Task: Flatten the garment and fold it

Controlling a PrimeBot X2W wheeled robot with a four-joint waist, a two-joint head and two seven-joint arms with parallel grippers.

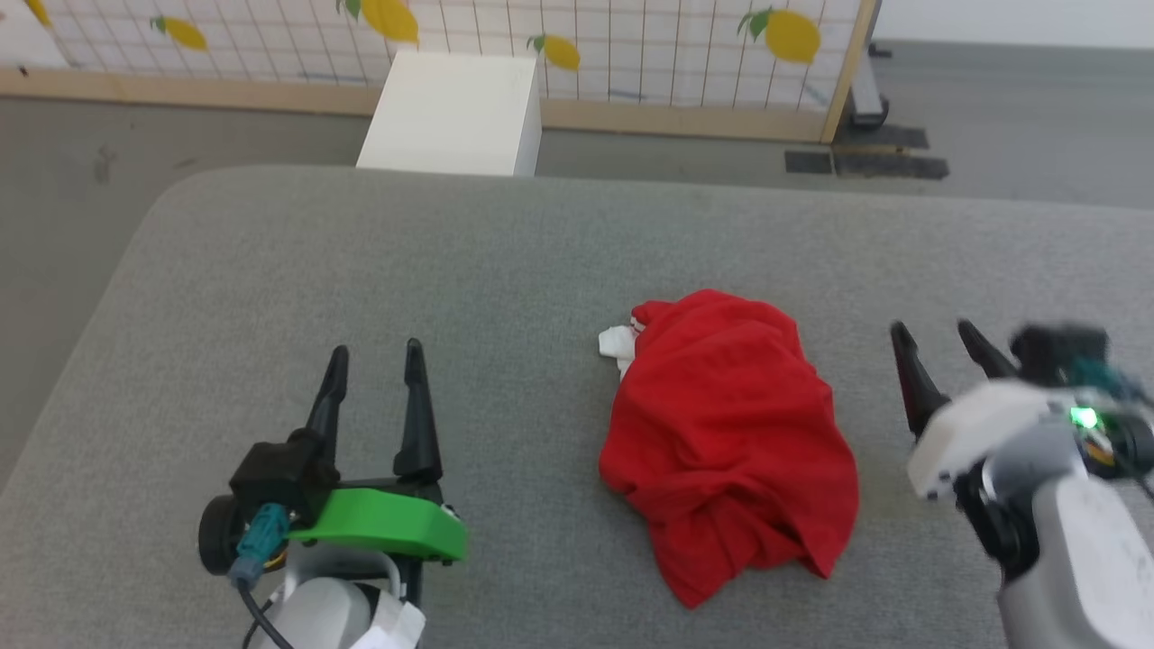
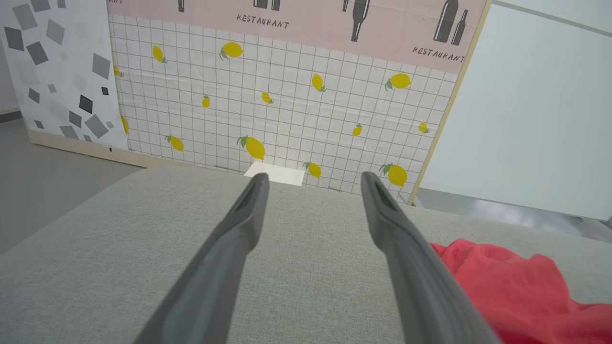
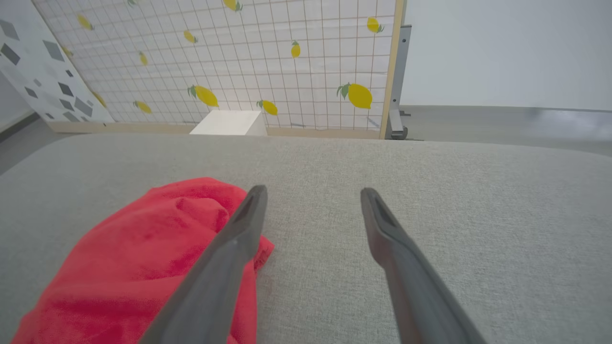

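Garment (image 1: pixel 726 442) lies crumpled in a red heap on the grey padded surface (image 1: pixel 541 261), right of centre, between the two grippers. Mostly plain red and heavily creased. A scrap of white sleeve (image 1: pixel 617 344) with a bit of striped trim pokes out at its far left edge. No lettering is readable.

Left gripper (image 1: pixel 376 348) sits near the garment's left side, clear of it, with jaws spread wide and nothing between the fingers. Right gripper (image 1: pixel 930 326) sits just off the garment's right edge. It is blurry in the head view, also spread wide and empty, with a gap of grey between it and the cloth.

The left wrist view shows only a red corner of the garment at lower right, past the finger. It adds a pink banner (image 2: pixel 287 19) reading RESTAURANT with bottle shapes, and a panel of grey squares (image 2: pixel 57 71).

In the right wrist view the red heap sits at lower left and one finger overlaps it, so contact cannot be told there. Neither wrist view shows the white sleeve.

White box (image 1: pixel 455 113) stands beyond the surface's far edge, in front of the lemon-print grid panel (image 1: pixel 631 45).
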